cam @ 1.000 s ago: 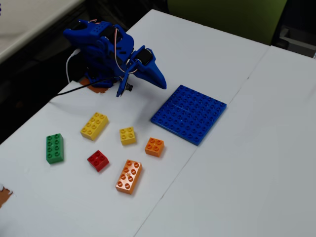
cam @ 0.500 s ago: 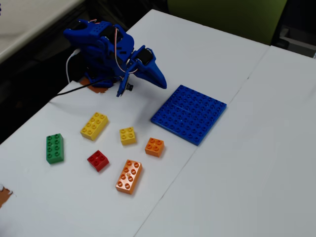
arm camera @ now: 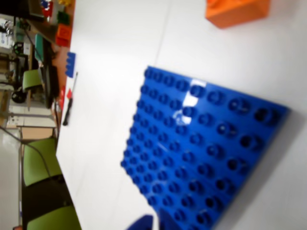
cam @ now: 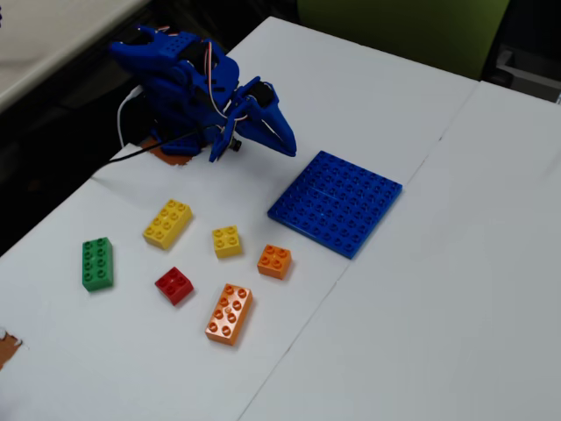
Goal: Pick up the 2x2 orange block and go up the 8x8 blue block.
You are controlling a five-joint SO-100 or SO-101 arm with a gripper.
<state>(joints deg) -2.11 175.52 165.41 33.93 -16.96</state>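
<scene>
The 2x2 orange block [cam: 274,260] is a small square brick with four studs, lying flat and studs-up on the white surface [cam: 438,307] in the fixed view, untouched. The 8x8 blue block [cam: 336,202] is a large, flat square baseplate covered in a stud grid, lying flat at about 1 o'clock from the orange block, near it but apart. In the wrist view the baseplate [arm camera: 206,148] fills much of the frame, tilted, its studs glossy under the light.
</scene>
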